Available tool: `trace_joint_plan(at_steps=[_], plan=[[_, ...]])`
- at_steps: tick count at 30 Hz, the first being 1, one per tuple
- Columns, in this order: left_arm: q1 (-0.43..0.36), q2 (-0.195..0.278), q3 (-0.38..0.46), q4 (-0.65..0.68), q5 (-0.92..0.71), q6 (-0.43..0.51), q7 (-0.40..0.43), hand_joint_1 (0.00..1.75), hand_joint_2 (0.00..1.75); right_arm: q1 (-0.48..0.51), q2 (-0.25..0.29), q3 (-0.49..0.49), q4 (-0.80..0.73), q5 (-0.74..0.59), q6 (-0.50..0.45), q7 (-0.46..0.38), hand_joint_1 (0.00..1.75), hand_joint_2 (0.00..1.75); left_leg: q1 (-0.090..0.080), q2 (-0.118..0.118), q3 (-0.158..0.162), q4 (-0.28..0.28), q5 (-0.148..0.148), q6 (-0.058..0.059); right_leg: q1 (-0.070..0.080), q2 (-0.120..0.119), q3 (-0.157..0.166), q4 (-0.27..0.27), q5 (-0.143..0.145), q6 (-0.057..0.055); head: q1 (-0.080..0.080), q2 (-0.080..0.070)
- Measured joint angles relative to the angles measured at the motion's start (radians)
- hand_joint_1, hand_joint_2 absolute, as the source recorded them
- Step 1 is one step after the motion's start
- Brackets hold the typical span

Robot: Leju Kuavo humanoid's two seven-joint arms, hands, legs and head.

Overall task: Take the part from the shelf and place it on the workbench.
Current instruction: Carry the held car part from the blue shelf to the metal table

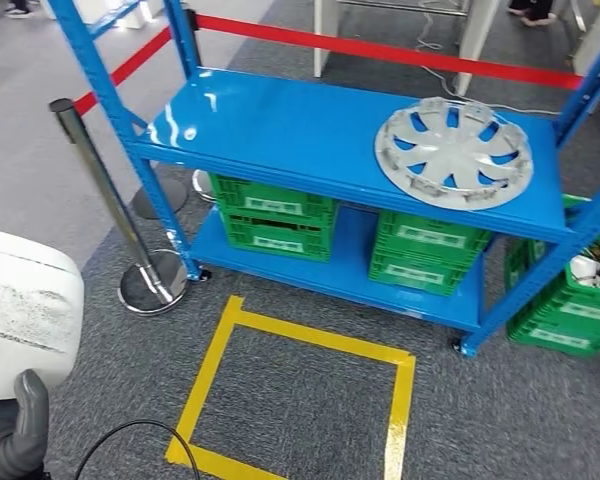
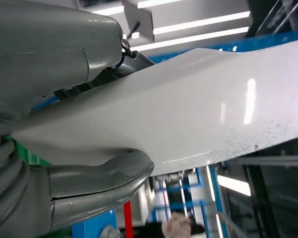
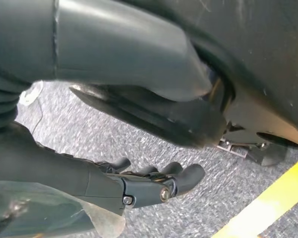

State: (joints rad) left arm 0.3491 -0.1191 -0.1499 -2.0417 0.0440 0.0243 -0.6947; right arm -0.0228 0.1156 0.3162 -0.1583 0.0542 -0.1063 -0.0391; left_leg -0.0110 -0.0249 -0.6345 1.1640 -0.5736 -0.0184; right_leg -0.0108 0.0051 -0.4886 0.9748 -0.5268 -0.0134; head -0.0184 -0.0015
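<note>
A glossy white panel part juts in at the lower left of the head view, with my left hand beneath it. The left wrist view shows that hand gripping the white part, thumb on one face and the hand's upper side on the other. The blue shelf stands ahead, and a silver hubcap lies flat on the right of its top level. My right hand hangs over the grey carpet with its fingers stretched out and nothing in them.
Green crates sit on the shelf's lower level, and another green crate stands on the floor to the right. A chrome stanchion with a red belt stands at left. A yellow tape square marks the carpet before the shelf.
</note>
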Motion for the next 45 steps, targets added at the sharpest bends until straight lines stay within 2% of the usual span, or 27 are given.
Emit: trace_joint_plan(at_steps=[2, 3, 4, 6, 8, 9, 11, 13, 15, 17, 18, 19, 20, 22, 24, 26, 28, 31, 32, 33, 34, 35, 37, 39, 41, 43, 45], plan=[[-0.001, 0.0, -0.001, 0.0, -0.006, 0.011, -0.002, 1.75, 1.75, 0.002, 0.0, 0.0, 0.0, 0.0, 0.0, 0.0, 0.0, 1.75, 0.017, 0.012, -0.05, 0.11, -0.038, -0.018, -0.002, -0.032, -0.002, 0.001, -0.001, 0.001, 0.0, 0.0], [-0.002, 0.0, 0.0, 0.0, -0.009, 0.019, -0.003, 1.75, 1.75, 0.003, 0.0, 0.0, 0.0, 0.0, 0.0, 0.0, 0.0, 1.75, 0.025, 0.016, -0.053, 0.12, -0.03, -0.025, -0.003, -0.047, -0.002, 0.002, -0.002, 0.003, 0.0, 0.0], [-0.003, -0.002, 0.0, -0.001, -0.011, 0.031, -0.004, 1.75, 1.75, 0.003, 0.0, 0.0, 0.0, 0.001, -0.001, 0.0, 0.0, 1.75, 0.031, 0.022, -0.034, 0.086, -0.002, -0.032, -0.005, -0.061, -0.002, 0.003, -0.004, 0.005, 0.0, 0.0], [-0.007, -0.005, 0.004, -0.006, -0.018, 0.059, -0.006, 1.75, 1.75, 0.0, 0.001, 0.0, 0.0, 0.003, -0.001, 0.0, 0.0, 1.75, 0.035, 0.056, 0.04, -0.055, 0.069, -0.038, -0.008, -0.083, 0.003, 0.004, -0.009, 0.014, -0.001, 0.0], [-0.013, -0.007, 0.007, -0.013, -0.044, 0.098, -0.007, 1.75, 1.75, -0.002, 0.001, 0.0, 0.0, 0.004, -0.001, 0.0, 0.0, 1.75, 0.028, 0.09, 0.086, -0.154, 0.097, -0.027, -0.006, -0.102, 0.005, 0.006, -0.014, 0.029, -0.002, 0.0], [-0.015, -0.008, 0.009, -0.016, -0.066, 0.124, -0.007, 1.75, 1.75, -0.004, 0.001, 0.0, 0.0, 0.005, 0.0, 0.0, 0.0, 1.75, 0.024, 0.095, 0.088, -0.165, 0.094, -0.017, -0.005, -0.111, 0.005, 0.007, -0.015, 0.037, -0.002, 0.0], [-0.017, -0.005, 0.011, -0.023, -0.106, 0.167, -0.007, 1.75, 1.75, -0.006, 0.001, 0.0, 0.0, 0.005, 0.0, 0.0, 0.0, 1.75, 0.02, 0.079, 0.082, -0.169, 0.096, 0.004, -0.007, -0.124, 0.005, 0.006, -0.018, 0.052, -0.002, 0.0], [-0.018, 0.0, 0.012, -0.028, -0.111, 0.176, -0.008, 1.75, 1.75, -0.009, 0.001, 0.0, -0.001, 0.005, 0.0, -0.002, 0.0, 1.75, 0.022, 0.061, 0.081, -0.178, 0.104, 0.022, -0.011, -0.088, -0.012, 0.043, -0.049, 0.059, 0.002, 0.0], [-0.022, 0.004, 0.01, -0.03, -0.092, 0.163, -0.008, 1.75, 1.75, -0.008, 0.002, 0.0, -0.001, 0.006, 0.0, -0.004, 0.0, 1.75, 0.02, 0.045, 0.079, -0.182, 0.107, 0.033, -0.011, -0.031, -0.068, 0.162, -0.114, 0.056, 0.007, 0.0], [-0.023, 0.007, 0.007, -0.03, -0.088, 0.153, -0.008, 1.75, 1.75, -0.006, 0.002, 0.0, 0.0, 0.006, 0.001, -0.006, 0.0, 1.75, 0.015, 0.025, 0.078, -0.181, 0.107, 0.038, -0.008, -0.01, -0.132, 0.288, -0.154, 0.053, 0.009, 0.0], [-0.023, 0.009, 0.007, -0.03, -0.094, 0.152, -0.008, 1.75, 1.75, -0.006, 0.002, 0.0, 0.0, 0.007, 0.001, -0.007, 0.0, 1.75, 0.012, 0.014, 0.078, -0.179, 0.107, 0.039, -0.007, -0.008, -0.145, 0.306, -0.147, 0.051, 0.009, 0.0], [-0.023, 0.01, 0.006, -0.029, -0.103, 0.154, -0.008, 1.75, 1.75, -0.007, 0.002, 0.0, 0.0, 0.008, 0.001, -0.009, 0.0, 1.75, 0.01, 0.003, 0.078, -0.177, 0.106, 0.039, -0.006, -0.006, -0.139, 0.282, -0.119, 0.048, 0.009, 0.0], [-0.022, 0.011, 0.007, -0.029, -0.108, 0.154, -0.008, 1.75, 1.75, -0.007, 0.002, 0.0, 0.0, 0.008, 0.001, -0.012, 0.0, 1.75, 0.009, -0.009, 0.079, -0.174, 0.105, 0.038, -0.006, -0.001, -0.115, 0.224, -0.078, 0.045, 0.009, 0.0], [-0.021, 0.014, 0.007, -0.025, -0.099, 0.146, -0.008, 1.75, 1.75, -0.007, 0.002, 0.001, 0.0, 0.009, 0.001, -0.016, 0.0, 1.75, 0.008, -0.03, 0.074, -0.163, 0.102, 0.033, -0.009, 0.035, -0.061, 0.094, -0.02, 0.04, 0.008, 0.0], [-0.019, 0.015, 0.007, -0.022, -0.082, 0.135, -0.007, 1.75, 1.75, -0.006, 0.002, 0.002, 0.0, 0.009, 0.001, -0.02, 0.0, 1.75, 0.008, -0.047, 0.062, -0.153, 0.102, 0.023, -0.01, 0.063, -0.037, 0.043, -0.012, 0.037, 0.008, 0.0], [-0.016, 0.016, 0.008, -0.02, -0.077, 0.135, -0.007, 1.75, 1.75, -0.005, 0.002, 0.003, 0.0, 0.01, 0.0, -0.023, 0.0, 1.75, 0.01, -0.064, 0.053, -0.15, 0.105, 0.013, -0.01, 0.051, -0.034, 0.043, -0.011, 0.033, 0.008, 0.0], [-0.013, 0.016, 0.01, -0.018, -0.088, 0.149, -0.007, 1.75, 1.75, -0.005, 0.003, 0.004, 0.0, 0.01, -0.001, -0.023, 0.0, 1.75, 0.009, -0.048, 0.04, -0.12, 0.086, 0.002, -0.015, 0.029, -0.032, 0.04, -0.008, 0.023, 0.004, 0.0], [-0.01, 0.015, 0.015, -0.015, -0.08, 0.167, -0.007, 1.75, 1.75, -0.004, 0.003, 0.005, 0.0, 0.01, -0.001, -0.023, 0.0, 1.75, 0.013, 0.005, -0.038, 0.052, -0.001, -0.015, -0.014, -0.011, -0.031, 0.039, -0.009, 0.012, -0.004, 0.0], [-0.009, 0.014, 0.017, -0.014, -0.066, 0.164, -0.007, 1.75, 1.75, -0.003, 0.003, 0.005, 0.0, 0.01, -0.002, -0.023, 0.0, 1.75, 0.016, 0.01, -0.064, 0.109, -0.021, -0.019, -0.013, -0.025, -0.03, 0.039, -0.01, 0.011, -0.004, 0.0], [-0.007, 0.014, 0.019, -0.013, -0.051, 0.159, -0.007, 1.75, 1.75, -0.002, 0.003, 0.005, 0.0, 0.01, -0.003, -0.023, 0.0, 1.75, 0.018, 0.013, -0.076, 0.135, -0.022, -0.02, -0.012, -0.039, -0.03, 0.039, -0.012, 0.01, -0.004, 0.0], [-0.006, 0.013, 0.021, -0.012, -0.037, 0.154, -0.005, 1.75, 1.75, -0.001, 0.003, 0.005, 0.0, 0.01, -0.005, -0.022, 0.0, 1.75, 0.02, 0.016, -0.069, 0.122, -0.004, -0.02, -0.012, -0.052, -0.029, 0.039, -0.013, 0.01, -0.004, 0.0], [-0.005, 0.011, 0.023, -0.012, -0.024, 0.15, 0.001, 1.75, 1.75, -0.001, 0.003, 0.005, 0.0, 0.009, -0.006, -0.022, 0.0, 1.75, 0.02, 0.022, -0.044, 0.072, 0.028, -0.019, -0.011, -0.064, -0.026, 0.039, -0.015, 0.011, -0.004, 0.0], [-0.005, 0.008, 0.026, -0.011, -0.002, 0.146, 0.041, 1.75, 1.75, -0.003, 0.003, 0.005, 0.0, 0.005, -0.01, -0.022, 0.0, 1.75, 0.013, 0.059, 0.027, -0.068, 0.086, -0.009, -0.009, -0.085, -0.019, 0.038, -0.021, 0.017, -0.004, 0.0], [-0.001, 0.008, 0.028, -0.009, -0.015, 0.152, 0.111, 1.75, 1.75, -0.003, 0.003, 0.005, 0.0, -0.002, -0.015, -0.022, 0.0, 1.75, 0.003, 0.088, 0.062, -0.141, 0.1, 0.004, -0.006, -0.103, -0.016, 0.037, -0.025, 0.027, -0.004, 0.0], [0.011, 0.01, 0.029, -0.003, -0.026, 0.156, 0.146, 1.75, 1.75, -0.003, 0.004, 0.005, 0.0, -0.007, -0.017, -0.022, 0.0, 1.75, -0.001, 0.075, 0.06, -0.149, 0.099, 0.016, -0.004, -0.122, -0.011, 0.032, -0.027, 0.038, -0.003, 0.0], [0.019, 0.012, 0.031, 0.001, -0.008, 0.144, 0.137, 1.75, 1.75, -0.003, 0.004, 0.005, 0.0, -0.007, -0.017, -0.023, 0.0, 1.75, 0.002, 0.055, 0.063, -0.162, 0.106, 0.029, -0.006, -0.099, -0.013, 0.044, -0.043, 0.046, 0.0, 0.0], [0.02, 0.014, 0.031, 0.004, 0.004, 0.125, 0.124, 1.75, 1.75, -0.003, 0.003, 0.005, -0.001, -0.005, -0.017, -0.023, 0.0, 1.75, 0.007, 0.036, 0.067, -0.172, 0.113, 0.039, -0.008, -0.04, -0.056, 0.132, -0.094, 0.048, 0.006, 0.0]])
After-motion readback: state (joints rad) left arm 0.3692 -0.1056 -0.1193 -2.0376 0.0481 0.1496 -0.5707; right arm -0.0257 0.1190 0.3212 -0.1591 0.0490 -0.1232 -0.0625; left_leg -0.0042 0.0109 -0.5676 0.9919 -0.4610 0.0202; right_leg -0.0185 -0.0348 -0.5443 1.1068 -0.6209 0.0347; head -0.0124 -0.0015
